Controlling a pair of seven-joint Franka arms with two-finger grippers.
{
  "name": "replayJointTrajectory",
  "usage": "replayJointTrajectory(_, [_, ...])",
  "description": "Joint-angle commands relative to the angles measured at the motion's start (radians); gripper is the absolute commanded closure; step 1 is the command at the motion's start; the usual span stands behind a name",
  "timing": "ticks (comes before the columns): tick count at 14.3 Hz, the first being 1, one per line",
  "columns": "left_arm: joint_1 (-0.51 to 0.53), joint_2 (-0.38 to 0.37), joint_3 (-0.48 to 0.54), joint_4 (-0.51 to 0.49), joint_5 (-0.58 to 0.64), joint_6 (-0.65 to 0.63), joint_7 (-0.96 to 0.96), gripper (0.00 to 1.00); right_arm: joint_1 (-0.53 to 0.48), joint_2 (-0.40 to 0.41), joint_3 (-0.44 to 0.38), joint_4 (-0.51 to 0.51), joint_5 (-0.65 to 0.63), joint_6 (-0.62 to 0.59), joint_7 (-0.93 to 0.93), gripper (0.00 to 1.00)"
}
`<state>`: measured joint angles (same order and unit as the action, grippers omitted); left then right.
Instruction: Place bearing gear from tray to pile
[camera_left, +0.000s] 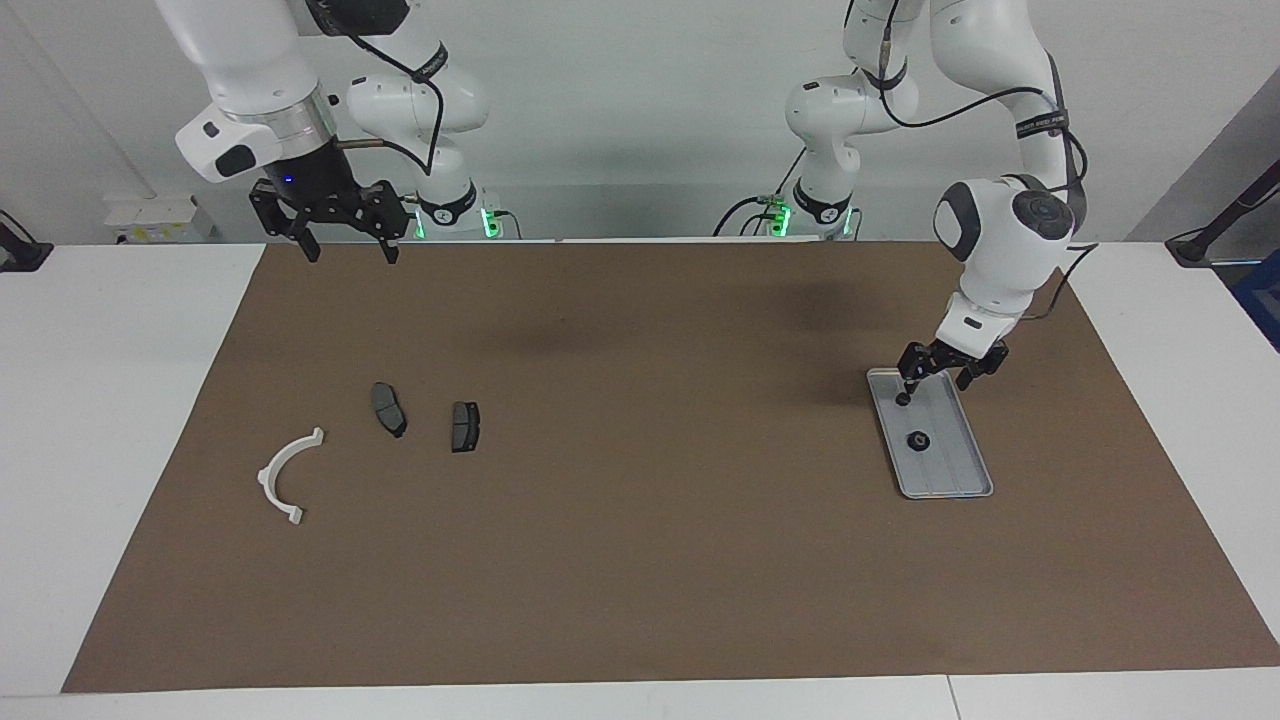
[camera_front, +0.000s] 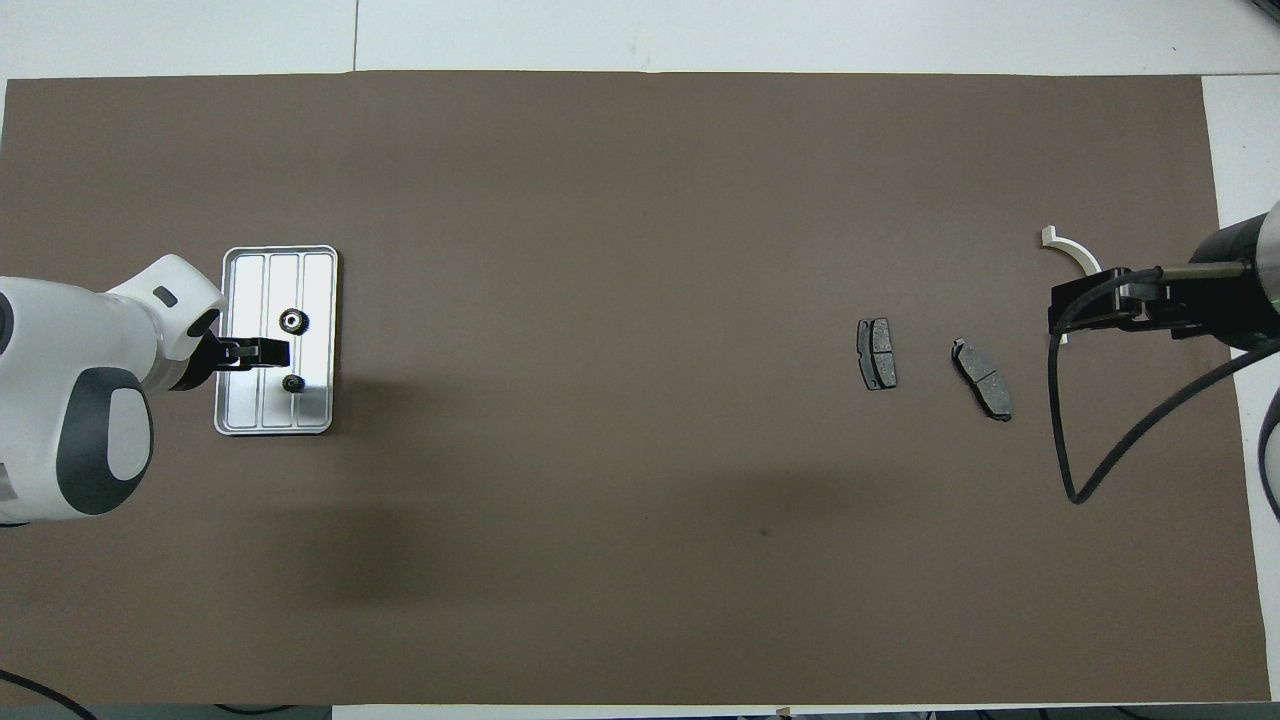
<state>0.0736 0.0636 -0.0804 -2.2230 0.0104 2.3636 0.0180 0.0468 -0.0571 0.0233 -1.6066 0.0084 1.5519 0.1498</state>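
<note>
The silver-grey ridged tray (camera_left: 962, 468) lies toward the left arm's end of the table and also shows in the overhead view (camera_front: 262, 280). Two small dark bearing gears lie in it: one (camera_left: 916, 441) (camera_front: 292, 320) farther from the robots, the other (camera_left: 903, 399) (camera_front: 293, 383) nearer. My left gripper (camera_left: 935, 386) (camera_front: 262, 352) is open and low over the tray, with one fingertip just above the nearer gear. The pile is a white half-ring bracket (camera_left: 285, 470) (camera_front: 1072, 248) and two dark brake pads (camera_left: 388, 408) (camera_left: 465, 426). My right gripper (camera_left: 350, 245) (camera_front: 1085, 305) is open, empty and raised.
A brown mat (camera_left: 640, 560) covers the table, with white table surface at both ends. In the overhead view the right gripper and its cable (camera_front: 1060, 420) cover part of the bracket. The two brake pads (camera_front: 877, 367) (camera_front: 982, 392) lie beside it.
</note>
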Motion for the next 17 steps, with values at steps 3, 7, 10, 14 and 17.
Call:
replayJointTrajectory(3, [-0.008,0.039,-0.001,-0.018,-0.01,0.054,0.005,0.06,-0.013,-0.038,0.003,-0.11,-0.011,0.1,-0.062,0.0])
replayJointTrajectory(7, [-0.009,0.027,-0.001,-0.056,-0.01,0.052,0.007,0.06,-0.008,-0.03,0.003,-0.219,-0.011,0.258,-0.047,0.0])
replayJointTrajectory(10, [-0.009,0.028,-0.001,-0.073,-0.01,0.059,0.007,0.06,-0.001,0.04,0.003,-0.246,-0.013,0.338,0.023,0.0])
replayJointTrajectory(14, [-0.009,0.031,-0.001,-0.09,-0.01,0.088,0.003,0.06,0.019,0.157,0.003,-0.246,-0.013,0.45,0.039,0.0])
replayJointTrajectory(17, [-0.011,0.039,-0.001,-0.092,-0.01,0.094,0.002,0.08,0.039,0.224,0.003,-0.245,-0.013,0.531,0.045,0.0])
